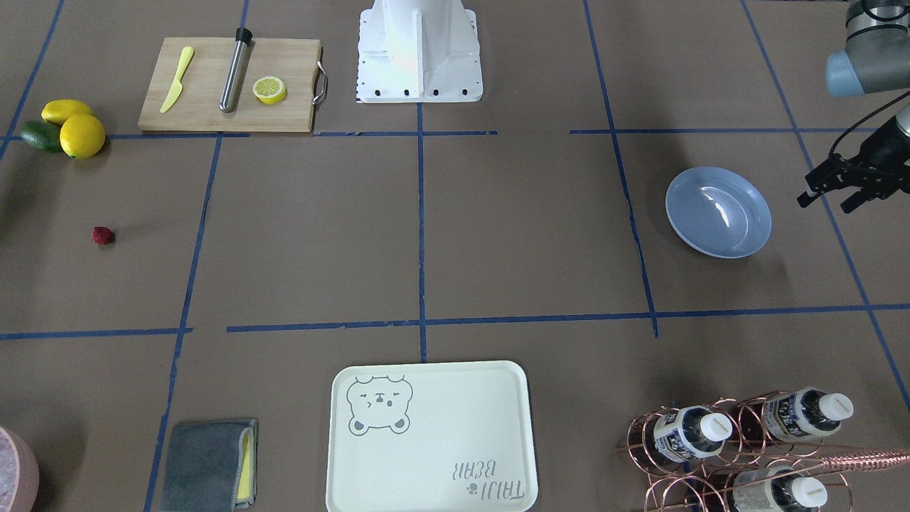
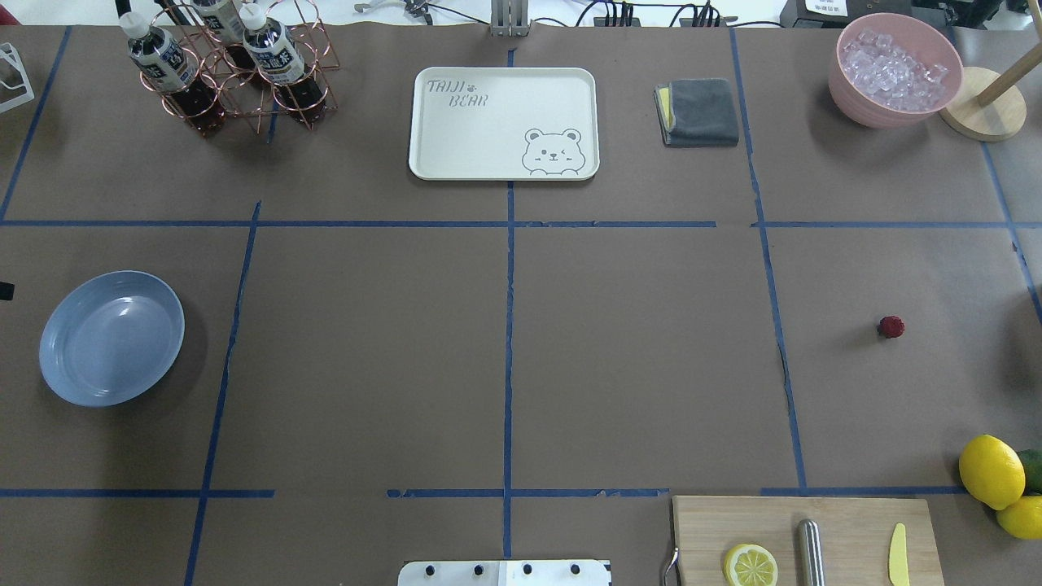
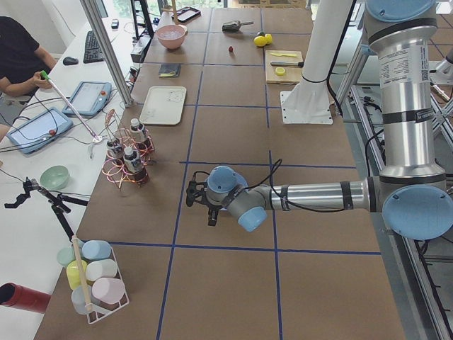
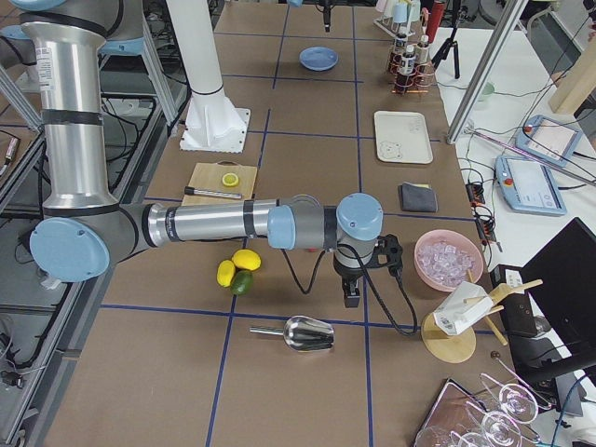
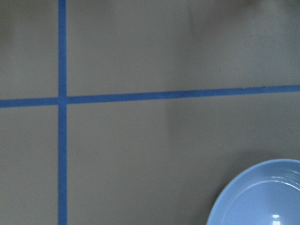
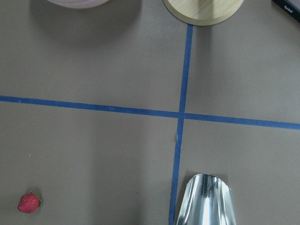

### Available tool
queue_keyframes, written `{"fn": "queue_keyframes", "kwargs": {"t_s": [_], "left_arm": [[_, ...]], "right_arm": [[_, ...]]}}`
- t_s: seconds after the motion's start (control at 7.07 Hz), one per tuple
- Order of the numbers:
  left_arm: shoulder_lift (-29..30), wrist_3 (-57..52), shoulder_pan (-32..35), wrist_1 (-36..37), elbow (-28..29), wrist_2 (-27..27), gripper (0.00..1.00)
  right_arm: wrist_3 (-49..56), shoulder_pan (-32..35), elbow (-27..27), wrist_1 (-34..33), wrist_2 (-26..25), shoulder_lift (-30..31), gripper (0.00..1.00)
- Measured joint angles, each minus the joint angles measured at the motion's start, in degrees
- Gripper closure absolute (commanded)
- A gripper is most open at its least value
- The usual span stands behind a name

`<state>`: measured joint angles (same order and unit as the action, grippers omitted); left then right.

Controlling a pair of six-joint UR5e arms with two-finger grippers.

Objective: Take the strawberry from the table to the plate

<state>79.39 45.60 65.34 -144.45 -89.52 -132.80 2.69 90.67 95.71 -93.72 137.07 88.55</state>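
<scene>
The strawberry (image 1: 103,235) is a tiny dark red berry lying alone on the brown table (image 1: 498,235), on my right side (image 2: 891,327). It shows at the lower left of the right wrist view (image 6: 29,202). The pale blue plate (image 1: 718,212) sits empty on my left side (image 2: 111,338), with its rim at the lower right of the left wrist view (image 5: 262,197). My left gripper (image 1: 826,203) hovers just outside the plate, open and holding nothing. My right gripper (image 4: 352,293) shows only in the exterior right view, near the pink bowl; it is holding nothing, and I cannot tell whether it is open or closed.
A cutting board (image 2: 806,537) with a lemon half, metal rod and yellow knife lies near the robot's base. Lemons (image 2: 991,470) sit beside it. A bear tray (image 2: 503,122), grey cloth (image 2: 698,111), bottle rack (image 2: 228,69), ice bowl (image 2: 894,69) and metal scoop (image 6: 204,199) ring the table.
</scene>
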Motion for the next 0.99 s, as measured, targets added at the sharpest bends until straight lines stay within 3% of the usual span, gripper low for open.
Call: {"fn": "queue_keyframes", "kwargs": {"t_s": [0.14,0.28,0.57,0.85,0.99], "left_arm": [[-1.0,5.5,-4.0,-3.5,0.1,2.7,0.06],[-1.3,9.3,-7.5,-5.1,0.3,6.2,0.16],[-1.2,11.7,-10.4,-6.1,1.5,10.3,0.36],[-0.8,12.2,-11.1,-6.2,2.0,12.2,0.66],[-0.6,12.2,-11.2,-6.2,2.1,12.5,0.72]], "right_arm": [[-1.8,0.0,0.0,0.0,0.1,-0.1,0.0],[-4.3,-0.1,0.0,0.4,0.3,-0.3,0.0],[-6.3,-0.1,-0.2,2.1,0.5,-0.3,0.0],[-6.6,-0.1,-0.3,2.7,0.6,-0.4,0.0],[-6.6,-0.1,-0.3,2.7,0.6,-0.4,0.0]]}}
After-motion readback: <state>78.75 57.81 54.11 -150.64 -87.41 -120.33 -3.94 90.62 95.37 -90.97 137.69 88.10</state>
